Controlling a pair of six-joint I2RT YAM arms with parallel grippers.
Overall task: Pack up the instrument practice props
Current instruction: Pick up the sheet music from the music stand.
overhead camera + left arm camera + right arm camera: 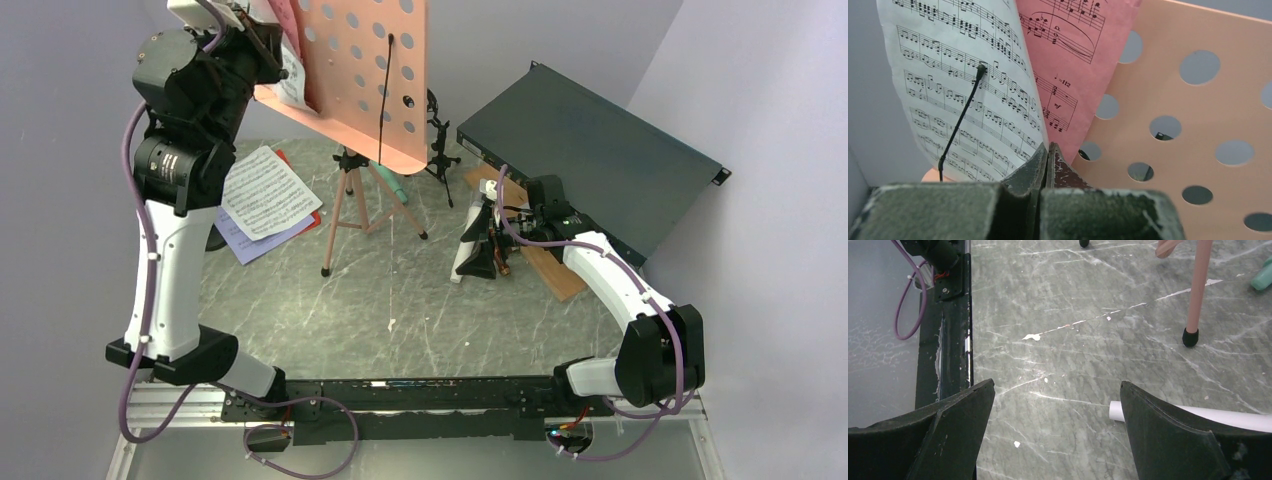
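The pink perforated music tripod (365, 70) stands at the back centre. My left gripper (268, 55) is raised at its left edge. In the left wrist view my left gripper (1048, 148) is shut on the lower corner of a white sheet-music page (963, 85), with a red page (1068, 75) just behind it against the stand (1198, 125). White (262, 190), red (312, 218) and lavender (245, 243) pages lie on the table. My right gripper (482, 250) is open, low over the table, with the white microphone (1193, 416) beside its right finger. The green microphone (396, 186) lies behind the tripod legs. A black mount (440, 140) stands nearby.
The large dark green metal box (590, 160) sits at the back right, with the brown wooden board (548, 268) at its front. A thin black clip arm (960, 117) holds the white page. A tripod leg (1194, 295) stands ahead of my right gripper (1053, 385).
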